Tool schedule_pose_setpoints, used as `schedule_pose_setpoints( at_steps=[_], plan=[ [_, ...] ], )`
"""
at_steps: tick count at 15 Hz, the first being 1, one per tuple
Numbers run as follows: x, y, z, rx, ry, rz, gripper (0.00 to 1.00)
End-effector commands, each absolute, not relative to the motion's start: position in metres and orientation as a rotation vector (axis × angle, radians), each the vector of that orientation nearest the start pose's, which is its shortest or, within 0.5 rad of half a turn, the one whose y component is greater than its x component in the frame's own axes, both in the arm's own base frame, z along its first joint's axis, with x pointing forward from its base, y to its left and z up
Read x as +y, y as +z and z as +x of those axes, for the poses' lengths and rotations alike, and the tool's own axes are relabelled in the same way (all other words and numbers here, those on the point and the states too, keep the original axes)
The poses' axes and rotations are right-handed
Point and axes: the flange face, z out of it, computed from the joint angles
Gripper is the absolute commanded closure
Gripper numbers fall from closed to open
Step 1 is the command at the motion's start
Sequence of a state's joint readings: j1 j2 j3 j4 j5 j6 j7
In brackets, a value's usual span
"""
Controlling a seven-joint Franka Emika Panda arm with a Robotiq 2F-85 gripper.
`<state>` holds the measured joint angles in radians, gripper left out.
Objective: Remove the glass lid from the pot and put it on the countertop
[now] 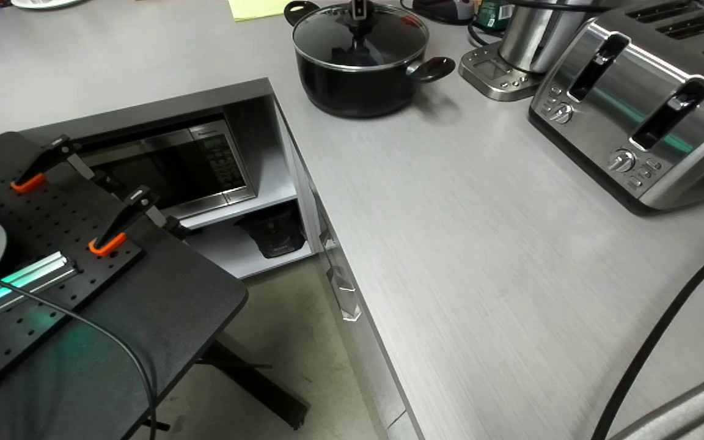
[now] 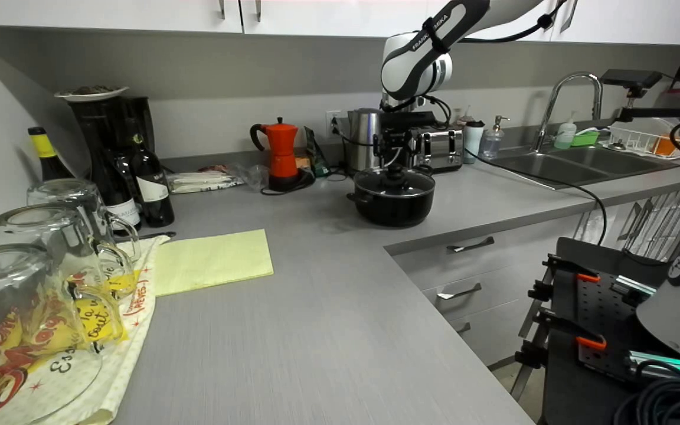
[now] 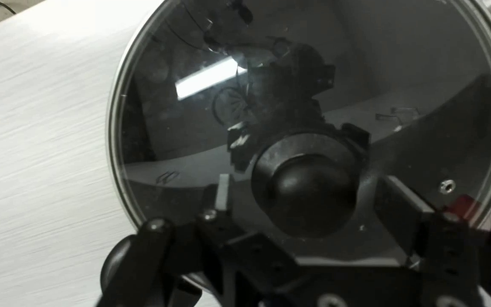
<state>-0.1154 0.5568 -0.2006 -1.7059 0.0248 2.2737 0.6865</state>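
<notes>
The glass lid (image 2: 392,185) covers the black pot (image 1: 358,91) on a light-grey countertop (image 1: 480,244) beneath a robot's gripper (image 3: 315,192), whose jaws stand apart on either side of the lid's black knob (image 3: 313,196), gaps showing in the wrist view. Near the pot stand a steel container (image 1: 528,43) and a silver toaster (image 1: 639,116); in an exterior view, a red moka pot (image 2: 283,150), a yellow sheet (image 2: 216,260) and glass mugs (image 2: 15,289) on a printed cloth (image 2: 139,321) share the same surface.
</notes>
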Motion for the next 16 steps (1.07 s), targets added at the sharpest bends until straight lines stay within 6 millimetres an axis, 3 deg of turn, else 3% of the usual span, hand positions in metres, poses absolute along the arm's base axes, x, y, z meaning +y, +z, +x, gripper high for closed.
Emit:
schedule_pose_setpoints(
  at_steps=[1,5,9,16],
  plan=[
    [-0.195,0.277,0.65,1.555,-0.047,-2.833,0.47],
    [-0.195,0.28,0.65,1.551,-0.057,-2.83,0.75],
    [-0.193,0.292,0.641,1.524,-0.091,-2.834,0.75],
    [-0.187,0.329,0.603,1.451,-0.231,-2.87,0.75]
  ],
)
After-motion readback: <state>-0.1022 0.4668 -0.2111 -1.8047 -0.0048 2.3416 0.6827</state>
